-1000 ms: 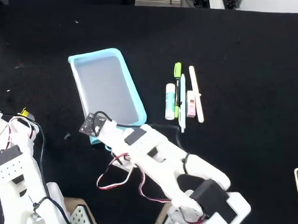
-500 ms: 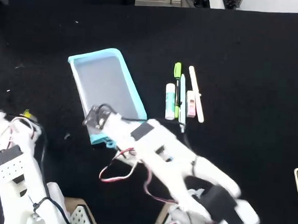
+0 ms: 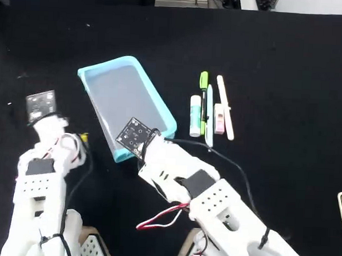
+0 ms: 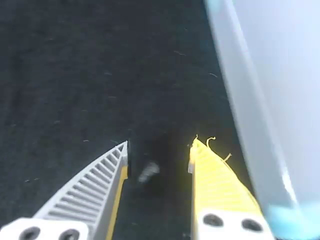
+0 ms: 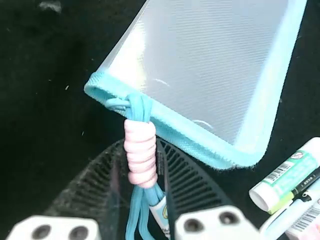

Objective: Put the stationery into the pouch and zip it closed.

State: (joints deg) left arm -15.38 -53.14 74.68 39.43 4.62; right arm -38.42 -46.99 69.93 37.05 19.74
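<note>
Gripping: the right gripper (image 5: 139, 146) is pinching its dark jaws nearly closed on the zipper pull (image 5: 141, 155), a blue cord with pink beads.
Pouch: the pouch (image 3: 123, 100) is lying just beyond that gripper, its near end lifted off the table, with the pull at its near corner and its long axis running far and slightly left.
Left gripper: the left gripper (image 4: 159, 150) is hovering partly open and empty over the table (image 3: 277, 65), just left of the pouch's long edge.
Stationery: the stationery (image 3: 209, 110) is waiting right of the pouch, pieces lying near-to-far; the right arm is sitting nearer.
</note>
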